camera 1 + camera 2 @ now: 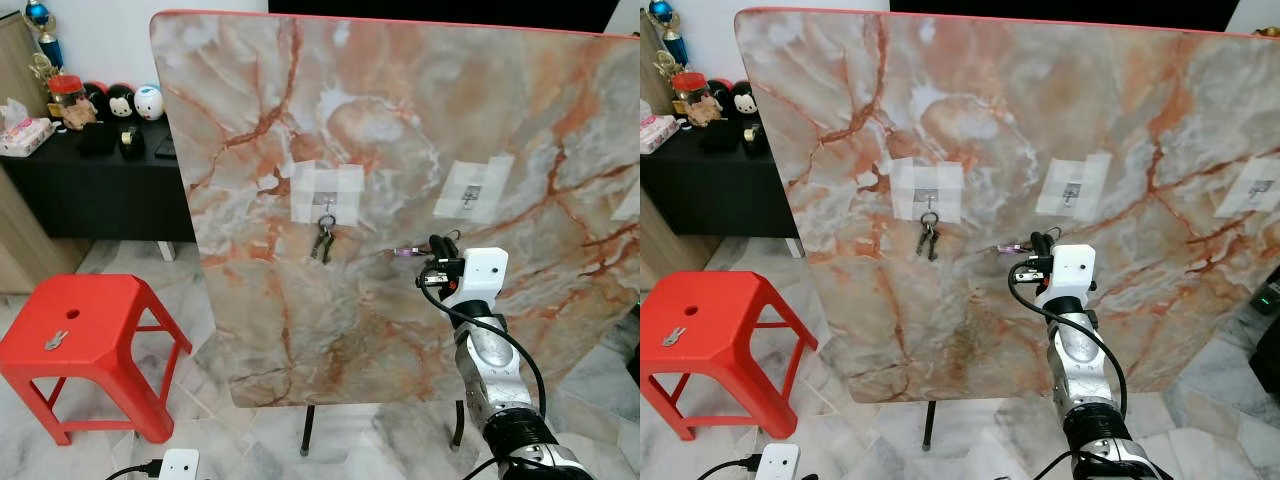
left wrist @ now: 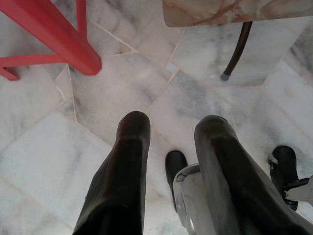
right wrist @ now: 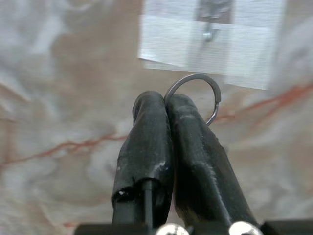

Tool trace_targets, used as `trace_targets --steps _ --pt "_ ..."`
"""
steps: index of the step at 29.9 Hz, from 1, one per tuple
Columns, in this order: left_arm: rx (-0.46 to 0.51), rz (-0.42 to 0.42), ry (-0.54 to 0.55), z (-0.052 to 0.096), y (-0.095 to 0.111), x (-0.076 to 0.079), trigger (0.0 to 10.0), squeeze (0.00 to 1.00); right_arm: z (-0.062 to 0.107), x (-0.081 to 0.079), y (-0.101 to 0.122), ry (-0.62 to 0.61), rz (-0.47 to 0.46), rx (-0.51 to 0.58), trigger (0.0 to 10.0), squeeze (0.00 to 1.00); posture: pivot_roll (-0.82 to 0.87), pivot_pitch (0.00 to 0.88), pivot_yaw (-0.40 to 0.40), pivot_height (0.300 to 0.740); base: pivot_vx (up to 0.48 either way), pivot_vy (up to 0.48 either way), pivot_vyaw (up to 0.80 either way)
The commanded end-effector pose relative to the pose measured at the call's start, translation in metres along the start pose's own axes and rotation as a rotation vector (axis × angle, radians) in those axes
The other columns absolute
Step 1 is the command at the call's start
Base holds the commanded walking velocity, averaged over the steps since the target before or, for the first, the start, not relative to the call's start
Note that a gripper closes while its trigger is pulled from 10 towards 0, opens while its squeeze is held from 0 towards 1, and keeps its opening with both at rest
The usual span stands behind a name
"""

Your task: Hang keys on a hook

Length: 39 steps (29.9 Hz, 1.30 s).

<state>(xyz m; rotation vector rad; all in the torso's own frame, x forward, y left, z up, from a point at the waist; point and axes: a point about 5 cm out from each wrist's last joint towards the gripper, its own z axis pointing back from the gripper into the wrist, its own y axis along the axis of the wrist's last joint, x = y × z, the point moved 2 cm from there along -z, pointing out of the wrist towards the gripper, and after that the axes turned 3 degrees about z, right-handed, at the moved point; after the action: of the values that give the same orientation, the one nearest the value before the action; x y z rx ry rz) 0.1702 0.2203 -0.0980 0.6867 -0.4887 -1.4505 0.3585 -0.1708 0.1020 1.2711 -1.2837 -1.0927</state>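
Pinching key ring (image 3: 195, 93), right tool (image 3: 164, 105) just below taped hook (image 3: 210, 22); left tool (image 2: 173, 132) spread, idle.

Key ring (image 3: 195, 93) (half behind hand (image 3: 164, 100))

bench top (image 1: 420, 120) tipped upright, marble-patterned, on dark legs | taped hooks on its face: left hook (image 1: 327, 203) holds a key bunch (image 1: 322, 242), middle hook (image 1: 472, 197) bare | red stool (image 1: 95, 320) to its left, two keys (image 1: 55, 341) on seat | floor (image 2: 98, 98) pale marble tile, stool and bench legs on it
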Motion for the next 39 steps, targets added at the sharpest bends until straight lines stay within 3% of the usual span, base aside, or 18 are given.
trace_targets --steps 1,15,39 --pt "-0.023 0.003 -0.006 0.0 -0.003 0.003 10.0 0.0 -0.005 0.007 0.014 -0.027 0.013 0.056 10.0 0.0 -0.01 0.0 -0.072 0.74 0.0 0.0 0.0" --pt "-0.023 0.002 -0.007 0.001 -0.004 0.005 10.0 0.0 -0.017 0.007 0.028 -0.01 0.124 0.076 10.0 0.0 0.0 0.0 -0.073 0.74 0.0 0.0 0.0" --pt "-0.018 -0.003 -0.006 -0.001 -0.001 0.006 10.0 0.0 -0.027 0.014 0.034 -0.024 0.168 0.046 10.0 0.0 0.0 0.0 -0.072 0.74 0.0 0.0 0.0"
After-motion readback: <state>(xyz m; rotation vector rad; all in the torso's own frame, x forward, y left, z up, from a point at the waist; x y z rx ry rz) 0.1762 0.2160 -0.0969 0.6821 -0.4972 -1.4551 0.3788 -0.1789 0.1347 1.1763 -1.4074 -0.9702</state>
